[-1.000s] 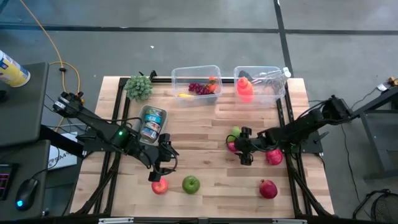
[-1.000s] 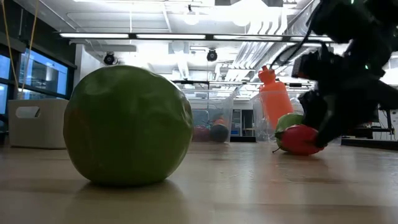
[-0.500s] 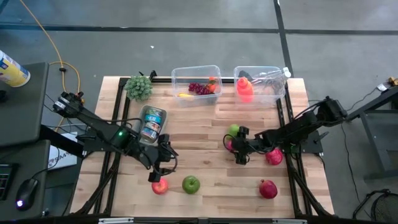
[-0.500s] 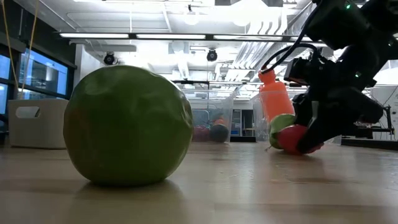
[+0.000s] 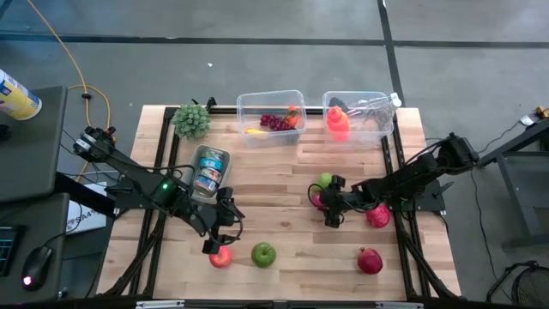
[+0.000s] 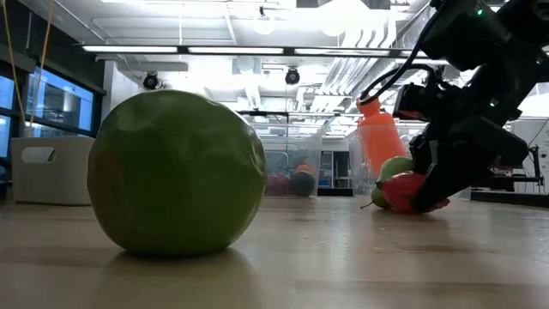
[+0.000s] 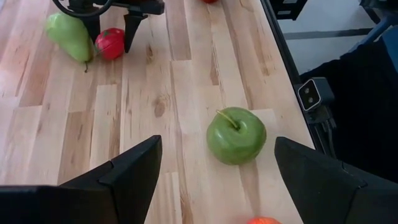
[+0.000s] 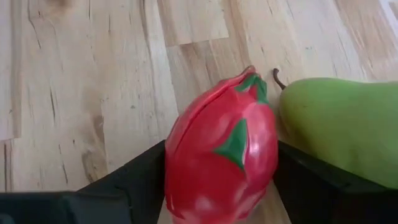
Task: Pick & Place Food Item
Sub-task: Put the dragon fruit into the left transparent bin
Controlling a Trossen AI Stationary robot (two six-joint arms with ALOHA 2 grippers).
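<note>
A red dragon fruit (image 8: 221, 143) with green scales lies on the wooden table (image 5: 283, 215), right of its middle. A green pear (image 8: 342, 130) lies against its far side. My right gripper (image 5: 328, 201) is down over the dragon fruit and closing around it. My left gripper (image 5: 225, 230) hangs open above the table's near left part, over a red apple (image 5: 220, 256). A green apple (image 7: 236, 135) sits on the table beyond its fingers. My right gripper has the dragon fruit between its two fingers, one on each of its two opposite sides (image 8: 177, 165). The fingers (image 8: 143, 183) slant down from the table's right side. The fruit's underside (image 6: 410, 206) rests on the table, next to the pear (image 6: 393, 167).
Two clear bins stand at the far edge, one (image 5: 271, 118) with grapes, the other (image 5: 360, 116) with an orange bottle. A tray of cans (image 5: 210, 169) and a green leafy bunch (image 5: 191, 121) sit far left. Two more red fruits (image 5: 378, 216) (image 5: 370, 260) lie near right.
My right gripper has sunk and shifted a little toward the table's left edge, coming down around the dragon fruit. The fruit and the pear have stayed on the table. My left gripper has kept still.
</note>
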